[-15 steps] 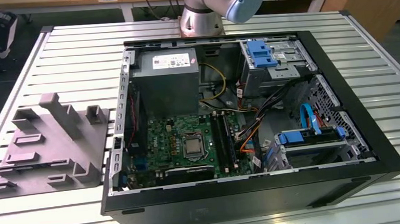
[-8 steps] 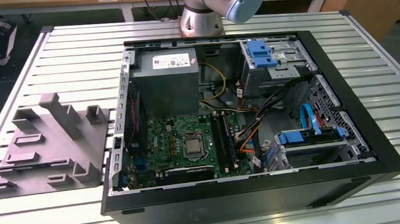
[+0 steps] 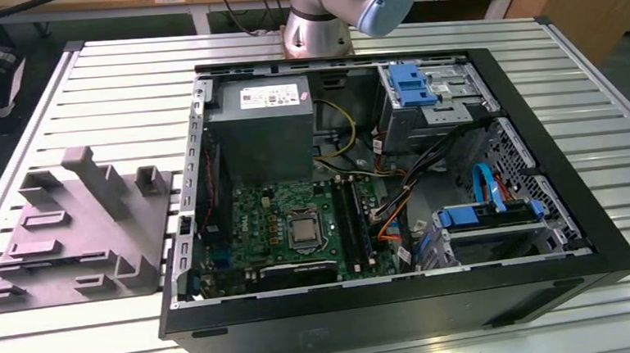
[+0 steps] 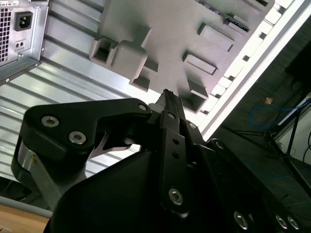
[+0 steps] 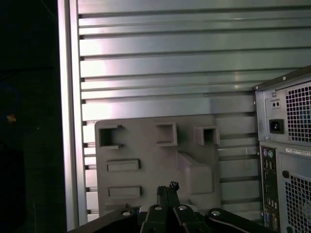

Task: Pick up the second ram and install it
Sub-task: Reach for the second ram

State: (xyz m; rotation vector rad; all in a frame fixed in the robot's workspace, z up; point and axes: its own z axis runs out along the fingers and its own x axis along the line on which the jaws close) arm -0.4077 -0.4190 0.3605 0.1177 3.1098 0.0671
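My gripper (image 4: pixel 166 97) (image 5: pixel 167 189) hangs above the grey moulded fixture (image 5: pixel 155 155) (image 4: pixel 165 39) that lies on the slatted table beside the computer case. Its two black fingers are pressed together, shut, with nothing showing between them. The second ram is in the fixture's holders. In the exterior view the open case (image 3: pixel 410 290) lies on its side. Inside it, the green motherboard (image 3: pixel 285 219) shows its long black memory slots (image 3: pixel 345 216). The fixture (image 3: pixel 78 232) sits to the case's left in that view.
The grey power supply (image 3: pixel 260 131) fills the case's back corner, and its rear face (image 4: pixel 19 29) with the mains socket shows in the second wrist view. Blue drive brackets (image 3: pixel 410 84) and loose cables (image 3: pixel 404 196) crowd the exterior view's right. The arm's base (image 3: pixel 317 29) stands behind the case.
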